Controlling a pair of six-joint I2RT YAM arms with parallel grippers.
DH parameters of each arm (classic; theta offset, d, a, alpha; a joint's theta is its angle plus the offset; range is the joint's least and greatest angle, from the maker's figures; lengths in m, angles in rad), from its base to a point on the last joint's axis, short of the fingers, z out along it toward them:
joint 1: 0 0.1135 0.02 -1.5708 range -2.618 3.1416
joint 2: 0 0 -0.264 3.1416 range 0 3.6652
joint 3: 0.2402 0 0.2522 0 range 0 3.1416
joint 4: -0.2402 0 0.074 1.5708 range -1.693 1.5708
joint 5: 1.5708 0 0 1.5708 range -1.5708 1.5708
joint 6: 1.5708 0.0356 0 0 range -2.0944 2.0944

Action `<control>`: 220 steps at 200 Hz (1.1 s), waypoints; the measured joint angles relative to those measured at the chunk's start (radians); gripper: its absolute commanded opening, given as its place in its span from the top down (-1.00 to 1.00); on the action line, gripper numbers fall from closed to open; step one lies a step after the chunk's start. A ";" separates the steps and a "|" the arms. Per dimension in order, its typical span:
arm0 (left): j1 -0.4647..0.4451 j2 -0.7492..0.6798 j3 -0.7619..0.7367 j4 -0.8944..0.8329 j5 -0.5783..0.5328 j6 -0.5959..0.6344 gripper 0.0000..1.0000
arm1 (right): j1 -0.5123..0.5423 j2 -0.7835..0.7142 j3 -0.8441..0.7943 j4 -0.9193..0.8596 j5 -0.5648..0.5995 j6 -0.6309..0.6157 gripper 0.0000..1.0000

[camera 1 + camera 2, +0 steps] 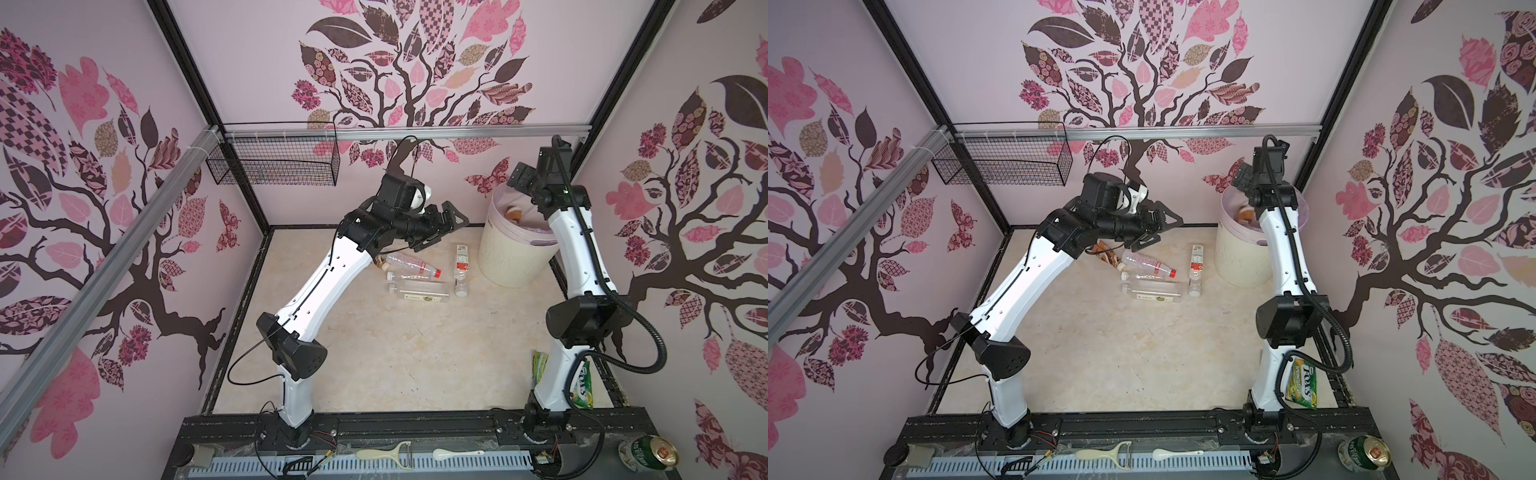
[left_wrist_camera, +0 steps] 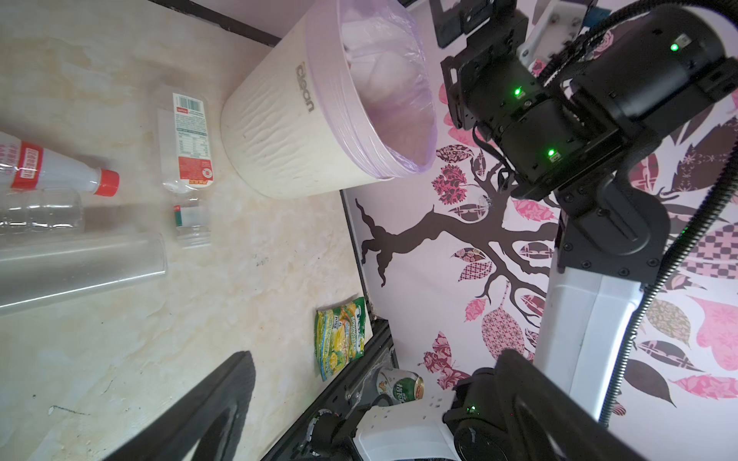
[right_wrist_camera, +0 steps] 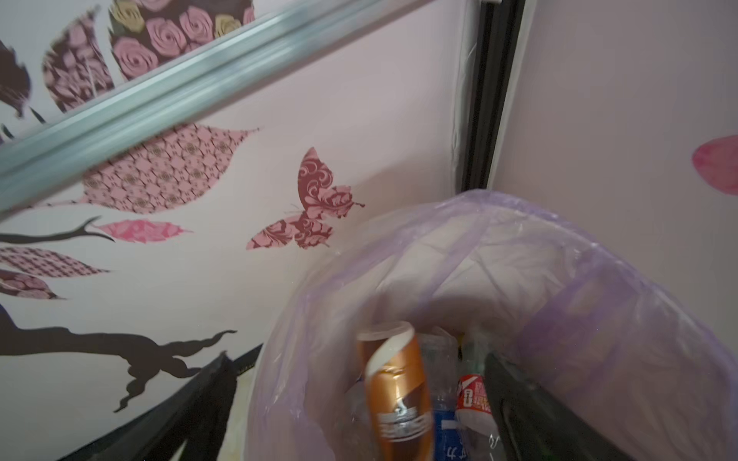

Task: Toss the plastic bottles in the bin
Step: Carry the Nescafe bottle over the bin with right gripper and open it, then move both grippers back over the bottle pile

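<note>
The cream ribbed bin (image 1: 511,257) (image 1: 1241,262) (image 2: 279,131) with a lilac liner (image 3: 519,223) stands at the back right. My right gripper (image 3: 359,371) (image 1: 519,178) hangs open over its mouth. Between its spread fingers, touching neither, a blurred brown-wrapped bottle (image 3: 399,391) (image 1: 514,214) lies inside the bin on other bottles (image 3: 473,395). On the table to the bin's left lie a red-capped bottle (image 1: 411,266) (image 2: 60,171), a clear bottle (image 1: 419,289), a white-and-red labelled bottle (image 1: 461,262) (image 2: 191,143) and a brown-wrapped one (image 1: 1104,253). My left gripper (image 1: 446,230) (image 1: 1160,228) (image 2: 375,359) hovers open above them, empty.
A yellow-green snack bag (image 1: 582,382) (image 2: 339,335) lies by the right arm's base. A green can (image 1: 648,453) (image 2: 399,389), a peeler (image 1: 386,453) and a spoon (image 1: 455,453) rest on the front rail. A black wire basket (image 1: 274,162) hangs on the back wall.
</note>
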 measured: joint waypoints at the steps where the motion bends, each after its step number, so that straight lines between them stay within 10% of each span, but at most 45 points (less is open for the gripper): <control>1: 0.001 0.000 -0.001 0.000 0.000 0.000 -0.96 | 0.000 -0.001 -0.002 -0.001 0.000 0.001 -0.99; 149: 0.021 -0.003 -0.023 -0.126 -0.117 0.023 -0.96 | 0.089 -0.220 -0.071 0.007 -0.114 0.077 -0.99; 220: 0.111 -0.168 -0.441 -0.146 -0.239 0.016 -0.96 | 0.338 -0.372 -0.459 0.019 -0.147 0.070 -0.99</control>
